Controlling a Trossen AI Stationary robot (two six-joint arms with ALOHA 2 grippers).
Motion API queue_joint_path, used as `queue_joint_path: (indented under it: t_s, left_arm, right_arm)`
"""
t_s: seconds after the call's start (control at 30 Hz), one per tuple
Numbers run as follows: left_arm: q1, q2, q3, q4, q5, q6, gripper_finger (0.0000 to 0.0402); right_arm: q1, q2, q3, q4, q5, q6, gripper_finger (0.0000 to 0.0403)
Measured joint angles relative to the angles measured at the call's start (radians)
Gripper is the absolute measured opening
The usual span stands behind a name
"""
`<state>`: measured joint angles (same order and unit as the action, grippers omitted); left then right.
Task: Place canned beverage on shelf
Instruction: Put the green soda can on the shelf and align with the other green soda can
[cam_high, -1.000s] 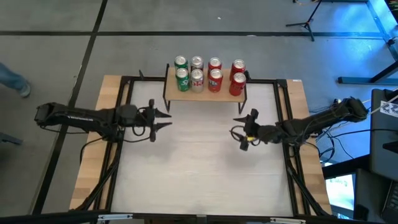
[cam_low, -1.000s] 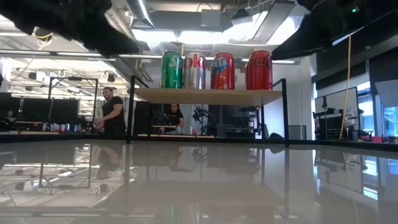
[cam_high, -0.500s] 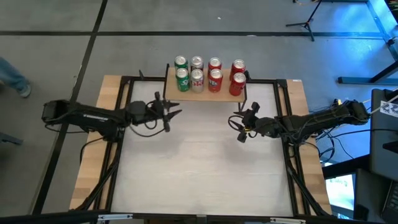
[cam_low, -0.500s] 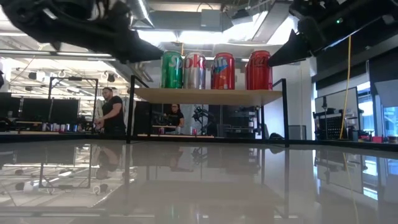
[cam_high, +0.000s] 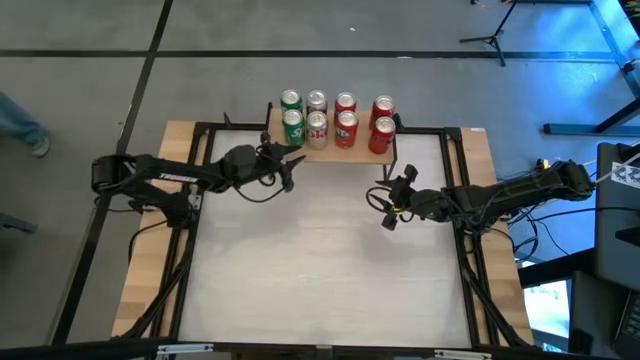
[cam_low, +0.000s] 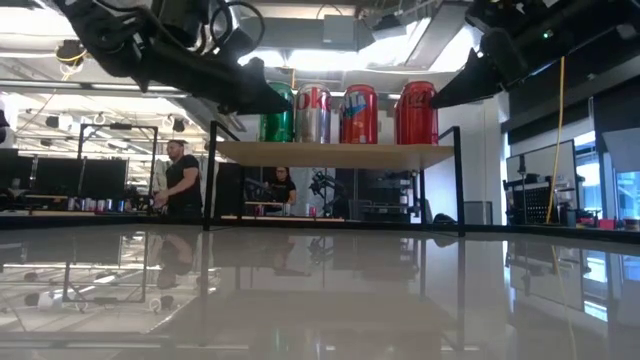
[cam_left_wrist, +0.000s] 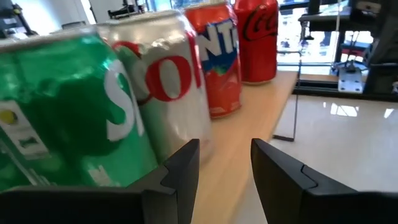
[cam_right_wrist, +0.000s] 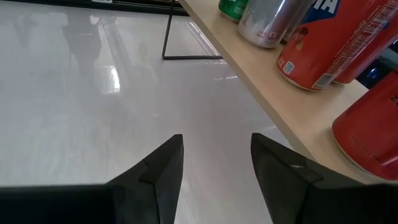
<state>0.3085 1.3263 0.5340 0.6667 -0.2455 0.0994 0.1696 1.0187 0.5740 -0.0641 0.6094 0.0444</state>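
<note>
Eight cans stand in two rows on the low light-wood shelf on thin black legs (cam_high: 330, 145) at the table's far edge. The left gripper (cam_high: 288, 166) hangs just beside the front green soda can (cam_high: 293, 127), its dark fingers (cam_left_wrist: 186, 171) narrowly parted and empty. The right gripper (cam_high: 397, 200) waits near the shelf's other end, parted, holding nothing. Any further push forward could topple that green can into the silver can (cam_left_wrist: 168, 81).

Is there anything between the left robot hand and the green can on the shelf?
Nothing visible. The left end effector, empty and open, is right at the front green can on the shelf, with no object between them.
</note>
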Motion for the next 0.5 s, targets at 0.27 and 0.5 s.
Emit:
queue_joint_path:
  t_s: [0.27, 0.5]
  left_arm:
    - [0.046, 0.003, 0.005, -0.001, 0.000, -0.001, 0.0135]
    - [0.059, 0.003, 0.005, -0.002, -0.022, -0.001, 0.0135]
  right_arm:
    - [0.000, 0.000, 0.000, -0.001, 0.000, 0.001, 0.0184]
    - [0.000, 0.000, 0.000, -0.003, 0.000, 0.002, 0.0184]
